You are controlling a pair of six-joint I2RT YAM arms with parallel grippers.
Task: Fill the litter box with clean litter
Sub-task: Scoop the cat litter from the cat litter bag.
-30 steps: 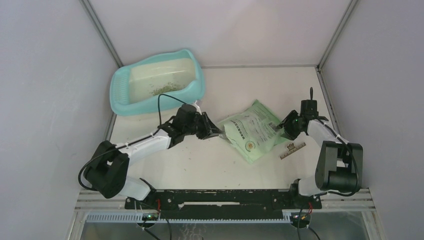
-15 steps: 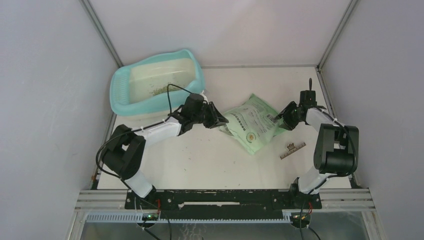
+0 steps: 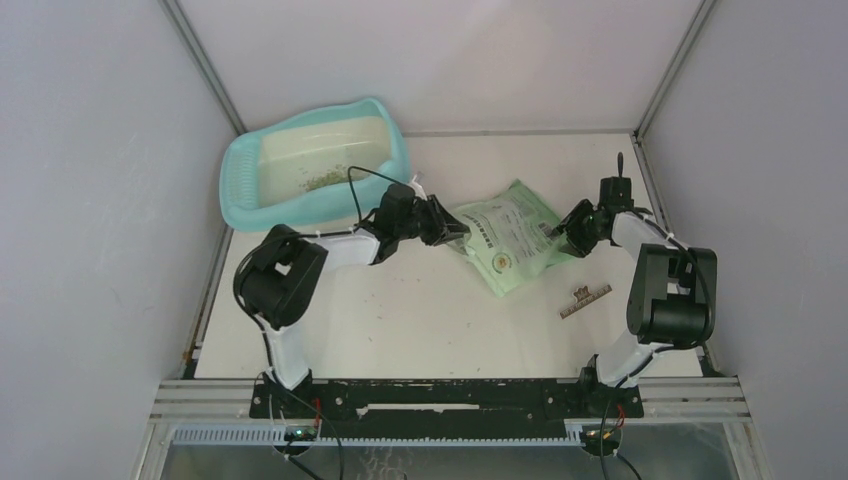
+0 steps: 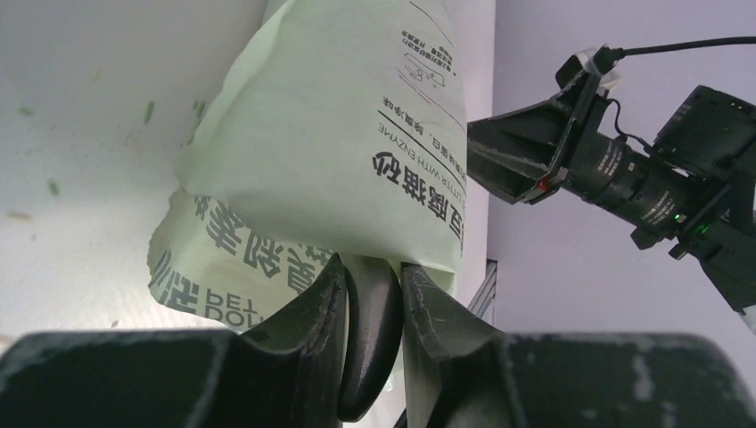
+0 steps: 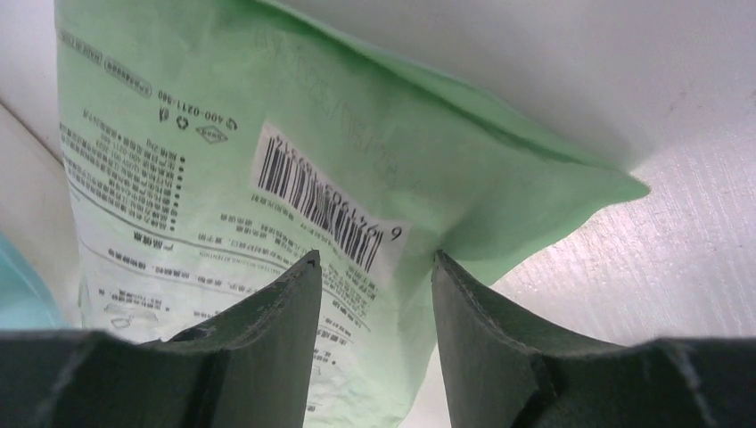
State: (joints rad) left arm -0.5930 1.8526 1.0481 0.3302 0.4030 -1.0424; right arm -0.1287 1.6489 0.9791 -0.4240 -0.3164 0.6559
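The litter box [image 3: 232, 195] sits at the far left corner of the table [image 3: 420, 320], with only a thin scatter of litter [image 3: 322, 180] on its pale floor. It lies to the far left of my left gripper [image 3: 458, 232], close by the arm but not touching it.

The left gripper reaches right and is pinched narrow on the left end of the green bag [image 3: 510, 250]. In the left wrist view the fingers [image 4: 312, 308] are clamped on the bag's crumpled edge, and a few stray crumbs lie on the table beside it.

The bag stretches between the two arms at mid-table, well right of the box. My right gripper [image 3: 556, 232] has its jaws at medium width around the bag's right corner, next to the barcode, not gripping it.

A small brown clip [image 3: 585, 296] lies on the table nearer than that gripper, apart from the bag.
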